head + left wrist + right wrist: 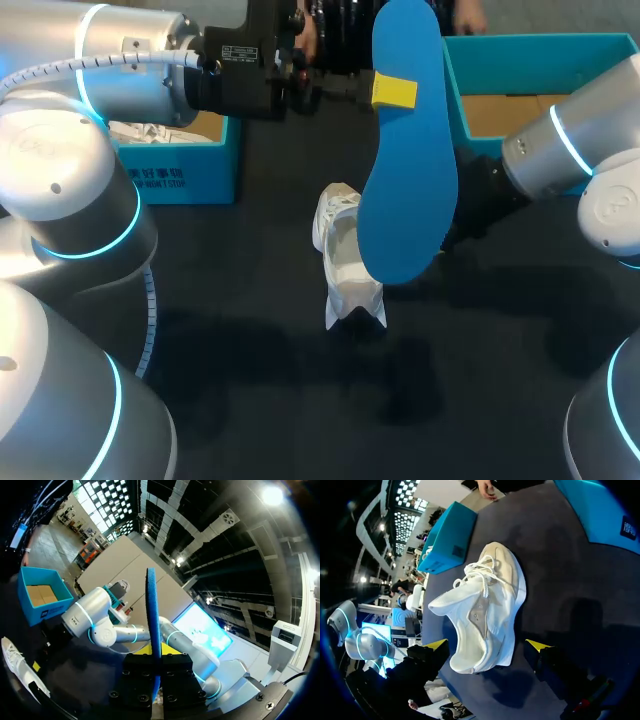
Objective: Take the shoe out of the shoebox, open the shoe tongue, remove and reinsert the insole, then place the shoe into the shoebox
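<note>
Left hand (393, 92) closed tight on blue insole (410, 170), held upright, raised above dark counter (250, 380) | white shoe (345, 265) rests on counter under insole | right hand (487, 647) wide open, fingers flanking shoe's heel, not touching it

Insole out, shoe lying outside its blue box.
The blue insole (408, 150) stands on end in the air over the white shoe (345, 265), whose mouth gapes; the open shoebox (185, 165) sits back left, with another open blue box back right.
</note>
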Controlling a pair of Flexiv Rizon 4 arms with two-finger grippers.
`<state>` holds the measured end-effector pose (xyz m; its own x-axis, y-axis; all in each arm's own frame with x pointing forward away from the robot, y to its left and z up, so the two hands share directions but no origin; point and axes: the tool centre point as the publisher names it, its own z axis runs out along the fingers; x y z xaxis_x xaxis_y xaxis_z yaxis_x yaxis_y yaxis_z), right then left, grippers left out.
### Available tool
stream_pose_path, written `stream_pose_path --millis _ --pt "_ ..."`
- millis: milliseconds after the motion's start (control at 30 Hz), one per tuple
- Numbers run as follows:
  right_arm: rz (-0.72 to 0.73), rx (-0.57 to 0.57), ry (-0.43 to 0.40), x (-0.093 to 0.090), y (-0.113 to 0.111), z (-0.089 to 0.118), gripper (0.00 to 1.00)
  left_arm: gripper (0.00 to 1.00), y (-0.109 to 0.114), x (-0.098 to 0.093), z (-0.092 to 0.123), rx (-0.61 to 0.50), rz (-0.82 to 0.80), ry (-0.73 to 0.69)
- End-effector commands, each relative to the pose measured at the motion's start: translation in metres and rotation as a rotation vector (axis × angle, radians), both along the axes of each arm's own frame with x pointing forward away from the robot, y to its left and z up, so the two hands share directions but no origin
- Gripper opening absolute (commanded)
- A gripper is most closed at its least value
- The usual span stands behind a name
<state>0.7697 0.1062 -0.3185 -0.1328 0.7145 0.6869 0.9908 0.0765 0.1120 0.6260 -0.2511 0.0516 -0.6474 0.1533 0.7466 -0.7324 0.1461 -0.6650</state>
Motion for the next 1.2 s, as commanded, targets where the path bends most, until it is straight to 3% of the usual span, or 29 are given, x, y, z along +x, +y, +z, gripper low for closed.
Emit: stream_pose_path --millis 33,300,567,900,1200 --pt "0.008 0.043 -0.008 0.007 -0.004 0.004 1.00 0.00 -0.001 0.000 0.000 -0.001 0.000 0.000" --pt "-0.054 0.252 -0.046 0.029 -0.026 0.035 1.00 0.00 -0.001 0.000 0.000 -0.001 0.000 0.000" --pt "-0.107 0.354 -0.046 0.042 -0.048 0.077 1.00 0.00 -0.001 0.000 0.000 -0.001 0.000 0.000" --pt "-0.216 0.462 -0.015 0.044 -0.063 0.136 1.00 0.00 -0.001 0.000 0.000 -0.001 0.000 0.000" --pt "-0.195 0.605 0.006 0.038 -0.067 0.194 1.00 0.00 -0.001 0.000 0.000 -0.001 0.000 0.000"
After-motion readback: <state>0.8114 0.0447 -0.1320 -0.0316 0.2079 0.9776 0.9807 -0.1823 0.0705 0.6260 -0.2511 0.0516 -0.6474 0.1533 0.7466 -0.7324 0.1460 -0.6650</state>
